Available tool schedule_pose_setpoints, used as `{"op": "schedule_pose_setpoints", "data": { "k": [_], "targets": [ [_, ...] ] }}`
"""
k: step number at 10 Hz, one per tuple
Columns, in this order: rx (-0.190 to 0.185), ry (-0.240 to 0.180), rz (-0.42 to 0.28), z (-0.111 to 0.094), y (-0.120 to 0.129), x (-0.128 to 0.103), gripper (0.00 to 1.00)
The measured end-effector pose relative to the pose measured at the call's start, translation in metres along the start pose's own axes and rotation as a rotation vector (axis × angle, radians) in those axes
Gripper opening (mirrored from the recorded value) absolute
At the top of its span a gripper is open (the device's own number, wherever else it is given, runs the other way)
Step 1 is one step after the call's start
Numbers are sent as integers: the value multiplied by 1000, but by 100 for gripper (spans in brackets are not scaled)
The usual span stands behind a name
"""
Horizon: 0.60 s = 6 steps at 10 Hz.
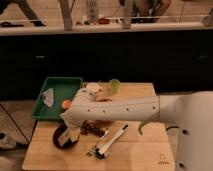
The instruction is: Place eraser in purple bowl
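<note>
The dark purple bowl point(61, 137) sits on the wooden table point(145, 155) near its front left corner. My white arm reaches across from the right, and my gripper point(71, 134) hangs at the bowl's right rim, partly inside it. A pale piece point(74, 136) shows at the gripper's tip over the bowl; I cannot tell whether it is the eraser or part of the gripper. No eraser shows clearly anywhere else.
A green tray point(57, 85) with a white packet point(48, 96) lies at the back left, an orange ball point(66, 104) beside it. A green cup point(114, 86) stands at the back. Brown snacks point(91, 127) and white tongs point(111, 140) lie just right of the bowl.
</note>
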Motion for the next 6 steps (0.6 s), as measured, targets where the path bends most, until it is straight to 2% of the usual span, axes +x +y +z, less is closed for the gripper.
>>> {"op": "schedule_pose_setpoints", "data": {
  "k": [6],
  "targets": [
    [-24,-13,-9,-2,3,-1,80]
  ]
}}
